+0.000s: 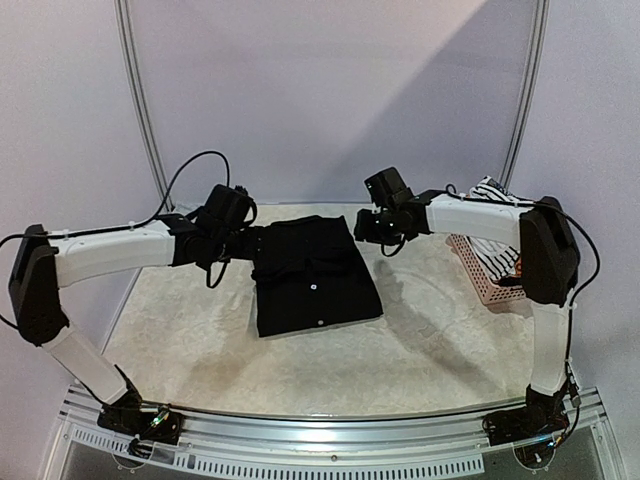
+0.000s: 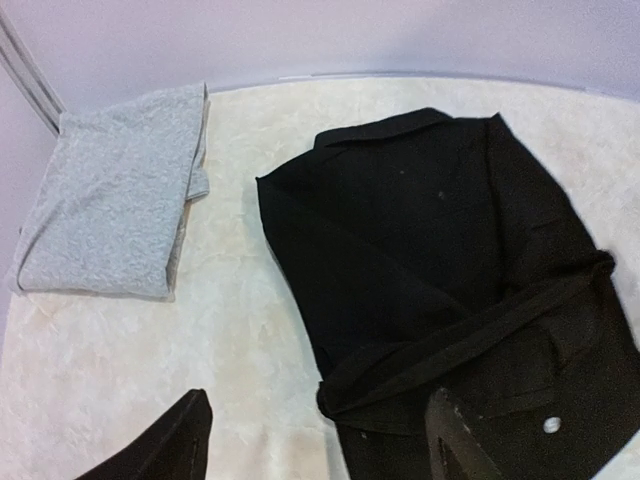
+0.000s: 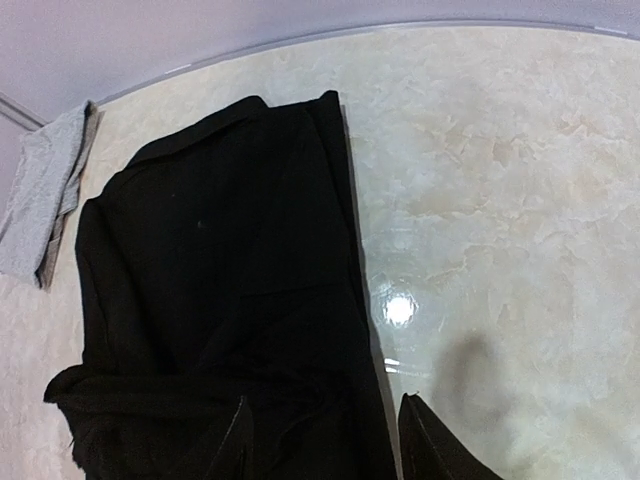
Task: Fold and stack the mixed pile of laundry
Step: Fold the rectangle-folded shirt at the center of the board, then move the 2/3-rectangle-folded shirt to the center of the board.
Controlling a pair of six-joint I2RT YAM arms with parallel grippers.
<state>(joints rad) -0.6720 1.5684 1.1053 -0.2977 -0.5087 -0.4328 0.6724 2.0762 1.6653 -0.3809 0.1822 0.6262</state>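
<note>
Although the black garment [image 1: 315,275] is seen folded at centre, flanked by the spread, empty left gripper [image 2: 318,405] and right gripper [image 3: 325,408], and a grey piece [image 2: 115,195] is folded far left, striped laundry [image 1: 492,190] is left in the basket [image 1: 490,290]; stacking is judged outstanding.
</note>
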